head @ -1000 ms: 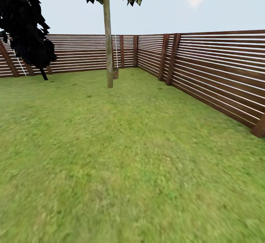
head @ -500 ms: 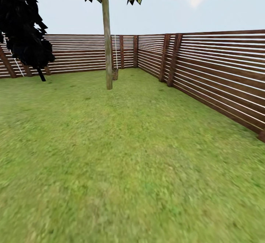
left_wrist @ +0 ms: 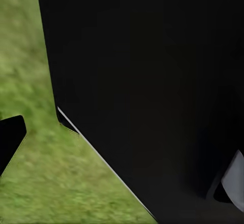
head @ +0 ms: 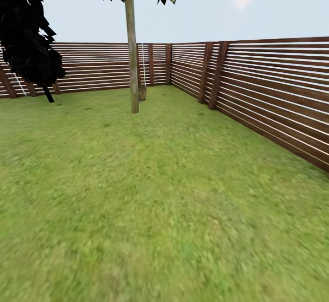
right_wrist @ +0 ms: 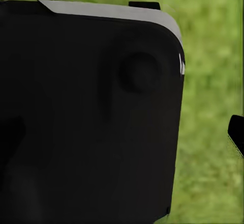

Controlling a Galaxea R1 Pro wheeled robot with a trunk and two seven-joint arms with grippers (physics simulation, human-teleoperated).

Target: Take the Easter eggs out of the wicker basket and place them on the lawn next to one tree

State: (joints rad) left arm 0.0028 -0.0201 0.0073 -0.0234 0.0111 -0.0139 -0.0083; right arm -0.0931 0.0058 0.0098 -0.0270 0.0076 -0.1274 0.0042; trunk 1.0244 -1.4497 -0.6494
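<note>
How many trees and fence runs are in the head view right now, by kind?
Thin-trunked tree with green crown: 1
Dark black-leaved tree: 1
Slatted wooden fence runs: 2, back and right
Total: 4

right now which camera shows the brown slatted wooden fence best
The head view. There the brown horizontal-slat wooden fence runs along the right side to a far corner, then across behind the thin-trunked tree and the dark black-leaved tree. Both wrist views show blurred green lawn beside black robot body, with no fence in them.
</note>
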